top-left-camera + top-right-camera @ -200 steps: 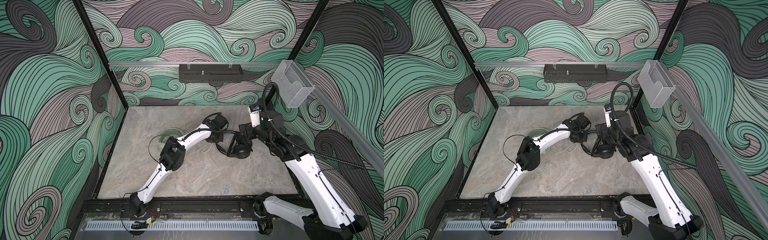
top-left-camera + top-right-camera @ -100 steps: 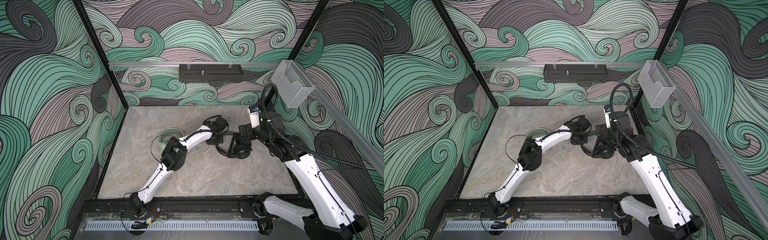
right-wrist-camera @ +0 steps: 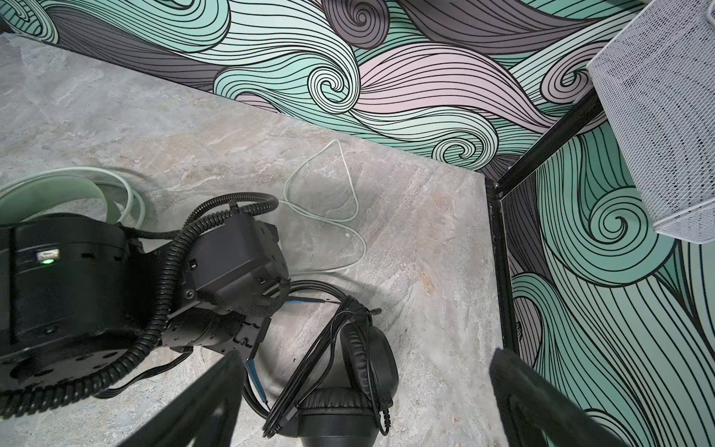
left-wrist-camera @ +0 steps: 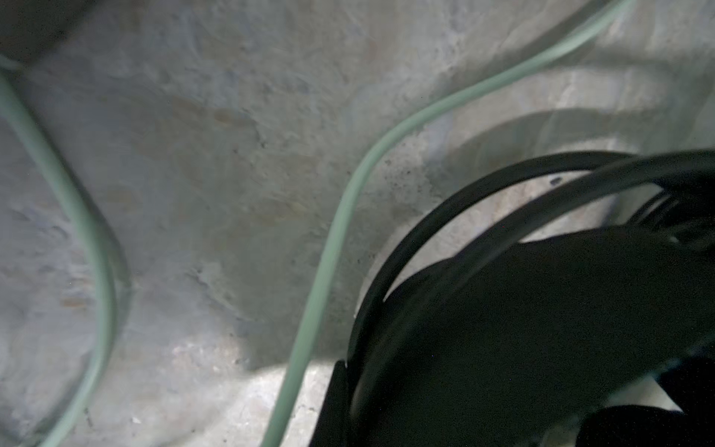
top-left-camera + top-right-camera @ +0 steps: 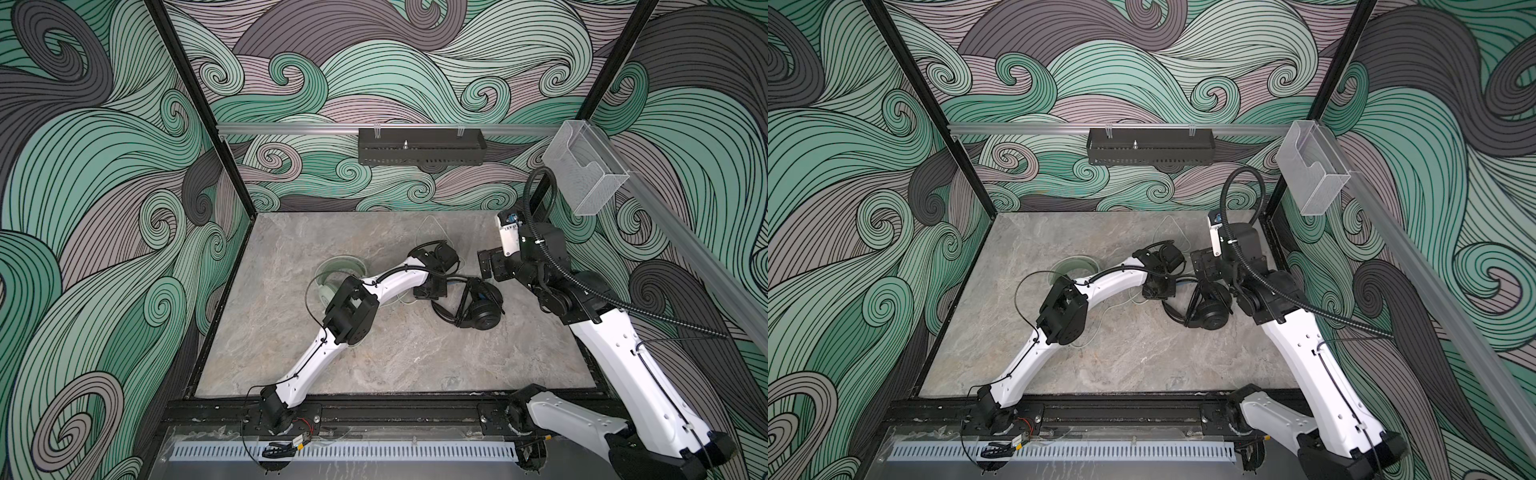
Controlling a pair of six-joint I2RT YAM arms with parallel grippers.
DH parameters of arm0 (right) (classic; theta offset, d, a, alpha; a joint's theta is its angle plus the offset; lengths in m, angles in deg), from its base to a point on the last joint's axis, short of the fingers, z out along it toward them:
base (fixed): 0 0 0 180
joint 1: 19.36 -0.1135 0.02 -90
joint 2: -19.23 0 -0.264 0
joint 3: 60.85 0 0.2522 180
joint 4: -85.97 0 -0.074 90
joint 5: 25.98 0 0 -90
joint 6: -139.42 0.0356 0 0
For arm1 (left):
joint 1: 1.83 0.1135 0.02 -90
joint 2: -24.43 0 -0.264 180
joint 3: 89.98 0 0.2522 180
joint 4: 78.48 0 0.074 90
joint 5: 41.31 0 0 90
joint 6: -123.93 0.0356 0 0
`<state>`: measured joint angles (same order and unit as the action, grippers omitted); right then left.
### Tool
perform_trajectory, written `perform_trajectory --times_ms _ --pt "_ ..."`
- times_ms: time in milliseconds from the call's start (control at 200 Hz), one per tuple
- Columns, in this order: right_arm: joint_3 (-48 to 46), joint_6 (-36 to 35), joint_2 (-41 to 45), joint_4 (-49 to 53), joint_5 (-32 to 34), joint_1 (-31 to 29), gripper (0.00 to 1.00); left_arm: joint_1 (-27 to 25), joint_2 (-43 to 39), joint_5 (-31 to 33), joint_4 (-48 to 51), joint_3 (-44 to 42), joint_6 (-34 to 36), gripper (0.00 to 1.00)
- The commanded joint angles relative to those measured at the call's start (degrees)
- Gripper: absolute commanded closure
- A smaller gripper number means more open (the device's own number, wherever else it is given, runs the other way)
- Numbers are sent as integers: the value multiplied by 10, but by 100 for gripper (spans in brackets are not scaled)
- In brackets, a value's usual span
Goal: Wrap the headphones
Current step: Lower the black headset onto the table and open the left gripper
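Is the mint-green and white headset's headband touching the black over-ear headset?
Apart. Both top views show the mint-green headband and black headset separated by marble tabletop.

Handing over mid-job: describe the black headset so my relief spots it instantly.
On the marble tabletop, look just right of centre in both top views. The black headphones lie there; unlike the mint-green headphones further left, they are dark with a black cord.
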<state>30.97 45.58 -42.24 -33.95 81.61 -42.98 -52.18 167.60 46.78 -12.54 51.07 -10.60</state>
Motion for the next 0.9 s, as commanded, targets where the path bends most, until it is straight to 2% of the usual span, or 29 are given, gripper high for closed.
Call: perform_trajectory --times_ms 0,315,560,896 --pt "2 6 2 3 4 -3 0 -4 -7 -35 -30 1 -12 87" --pt "18 -6 2 6 14 -4 0 -4 -43 -45 -33 -18 24 58" --pt "21 -14 2 7 22 -4 1 -6 -155 -37 -50 -90 80 38" --pt "35 -1 -11 25 3 -4 1 5 -321 -39 -39 -192 166 29"
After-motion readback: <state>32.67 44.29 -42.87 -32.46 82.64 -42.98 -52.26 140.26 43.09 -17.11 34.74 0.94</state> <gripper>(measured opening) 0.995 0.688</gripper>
